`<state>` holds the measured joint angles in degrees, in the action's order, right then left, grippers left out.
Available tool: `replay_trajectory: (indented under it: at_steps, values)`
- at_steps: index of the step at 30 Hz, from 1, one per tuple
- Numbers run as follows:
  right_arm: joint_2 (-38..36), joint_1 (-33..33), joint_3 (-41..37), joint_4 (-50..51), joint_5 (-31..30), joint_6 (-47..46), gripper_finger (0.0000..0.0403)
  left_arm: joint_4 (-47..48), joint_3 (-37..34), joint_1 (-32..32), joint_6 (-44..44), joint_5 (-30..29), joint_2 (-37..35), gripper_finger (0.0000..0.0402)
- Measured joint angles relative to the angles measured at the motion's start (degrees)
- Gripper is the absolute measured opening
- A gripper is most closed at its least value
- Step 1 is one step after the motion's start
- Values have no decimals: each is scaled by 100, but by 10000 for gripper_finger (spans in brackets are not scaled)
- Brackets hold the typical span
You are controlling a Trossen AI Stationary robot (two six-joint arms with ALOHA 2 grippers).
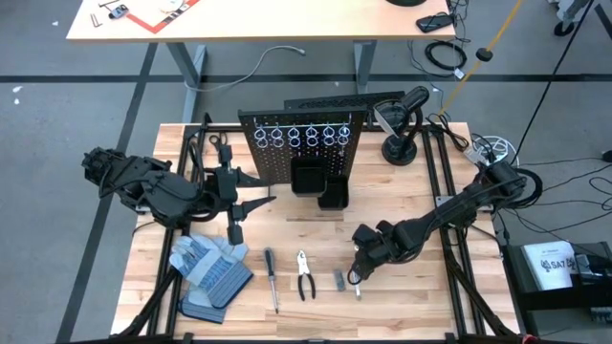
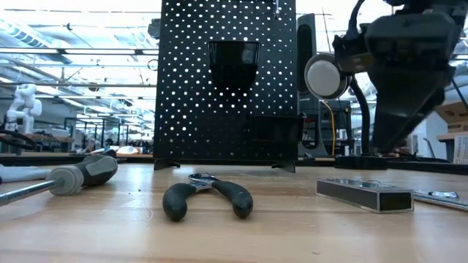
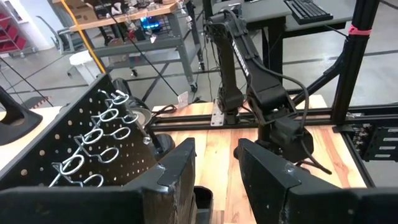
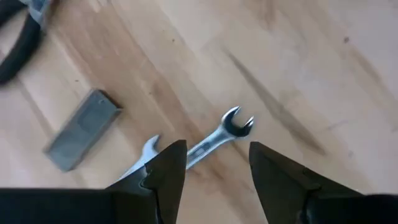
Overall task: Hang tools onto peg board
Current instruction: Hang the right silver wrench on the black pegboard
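Hovering our right gripper (image 4: 211,165), jaws parted and empty, we straddle the wrench (image 4: 205,143) on the tabletop (image 4: 298,62). Next we likely lower and clench. Left jaws also released.

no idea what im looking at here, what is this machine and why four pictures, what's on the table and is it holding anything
It is a robot with two dark arms at a wooden table, filmed at once from above, from table height and from each wrist. An upright black peg board stands at the back. Work gloves, a screwdriver, pliers, a grey metal piece and a silver wrench lie on the wood. The right gripper hangs open just over the wrench, holding nothing. The left gripper, open and empty, waits beside the board.
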<state>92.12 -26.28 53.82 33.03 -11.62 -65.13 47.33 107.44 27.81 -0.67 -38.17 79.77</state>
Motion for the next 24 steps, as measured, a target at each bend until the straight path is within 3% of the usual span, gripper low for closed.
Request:
replay_trajectory:
  at_steps: [18, 24]
  values:
    - [917, 299, 33, -226, 181, -203, 171, -50, 0, -4, 158, 0, 0, 132]
    - [1042, 367, 52, -102, 295, -43, 131, -55, 0, -4, 144, 0, 0, 132]
